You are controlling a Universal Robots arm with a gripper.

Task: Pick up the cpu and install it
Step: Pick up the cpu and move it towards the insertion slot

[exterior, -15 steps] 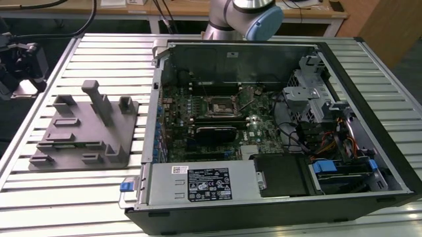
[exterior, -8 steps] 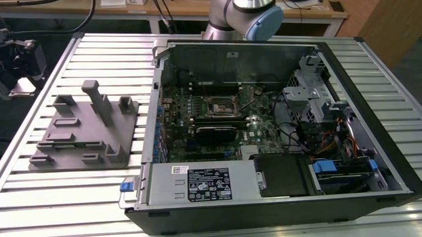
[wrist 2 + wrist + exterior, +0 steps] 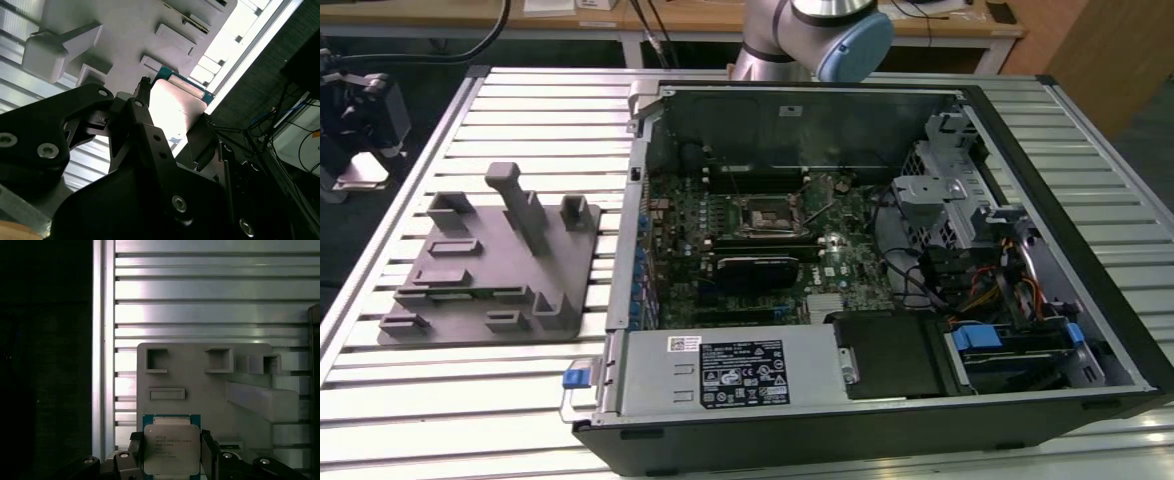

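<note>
In both wrist views the cpu, a flat square chip with a silvery top plate and a green edge, sits between the two black fingers of my gripper. The fingers press on its two opposite sides, so the gripper is shut on it. The cpu hangs above the grey plastic fixture on the slatted metal table. In the exterior view, the black motherboard socket with its metal frame lies inside the open computer case.
The grey fixture with upright posts and pockets stands at the exterior view's left, beside the case. The arm's base rises behind the case. Inside the case are a power supply, cables and drive cages. The table edge borders dark floor.
</note>
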